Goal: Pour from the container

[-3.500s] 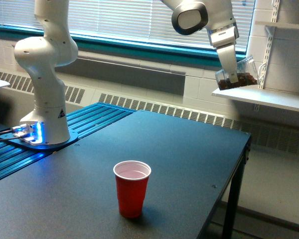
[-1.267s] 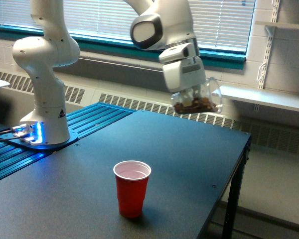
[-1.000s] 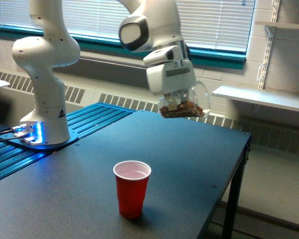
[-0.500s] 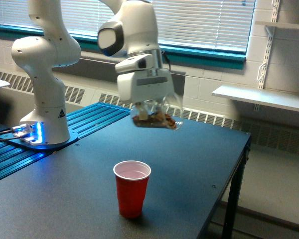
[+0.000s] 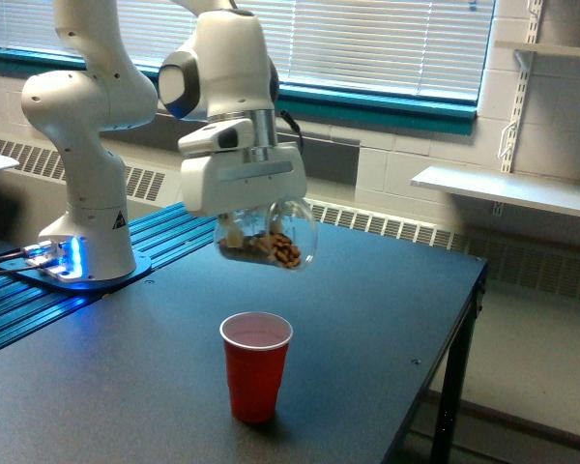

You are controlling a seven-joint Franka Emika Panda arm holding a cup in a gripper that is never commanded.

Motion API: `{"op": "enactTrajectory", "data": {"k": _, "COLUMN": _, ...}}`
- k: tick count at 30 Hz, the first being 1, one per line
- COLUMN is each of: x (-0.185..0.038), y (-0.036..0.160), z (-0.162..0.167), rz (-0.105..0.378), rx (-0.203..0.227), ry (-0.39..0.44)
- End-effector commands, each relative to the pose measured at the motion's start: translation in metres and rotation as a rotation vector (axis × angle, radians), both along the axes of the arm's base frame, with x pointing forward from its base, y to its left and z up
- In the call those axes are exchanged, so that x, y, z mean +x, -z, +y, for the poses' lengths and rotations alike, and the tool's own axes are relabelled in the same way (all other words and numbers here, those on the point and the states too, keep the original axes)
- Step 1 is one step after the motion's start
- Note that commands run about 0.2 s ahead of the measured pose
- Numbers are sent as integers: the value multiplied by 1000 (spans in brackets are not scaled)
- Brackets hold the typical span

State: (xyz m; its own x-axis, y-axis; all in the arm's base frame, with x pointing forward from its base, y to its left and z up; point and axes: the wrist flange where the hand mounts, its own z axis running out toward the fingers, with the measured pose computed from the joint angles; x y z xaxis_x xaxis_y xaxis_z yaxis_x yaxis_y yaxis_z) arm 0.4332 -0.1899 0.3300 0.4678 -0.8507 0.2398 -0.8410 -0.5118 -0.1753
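On the exterior view's left, the glossy white robot arm base (image 5: 85,145) rises from a ribbed blue metal panel (image 5: 97,280) that meets the matte dark grey desk (image 5: 367,319). Behind run white slatted window blinds (image 5: 387,39) over a teal sill, with pale painted block wall and a radiator grille below. The boxy white end effector (image 5: 246,217) is closed on the clear round wide-mouthed plastic container (image 5: 269,237), which hangs in the air tilted on its side above the desk, brown nut-like pieces heaped in its lower wall. Just below and slightly right stands the opaque red plastic party cup (image 5: 256,365), upright, its pale inside apparently bare. A white wall shelf (image 5: 507,188) sits at the far right.
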Motion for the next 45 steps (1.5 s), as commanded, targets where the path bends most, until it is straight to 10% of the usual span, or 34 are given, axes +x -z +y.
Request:
{"op": "enactTrajectory", "data": {"k": 1, "x": -13, "y": -1, "z": -20, "rz": -2, "rx": -7, "ry": 17}}
{"op": "enactTrajectory", "data": {"k": 45, "x": -25, "y": 49, "z": -31, "rz": 190, "rx": -55, "ry": 54}}
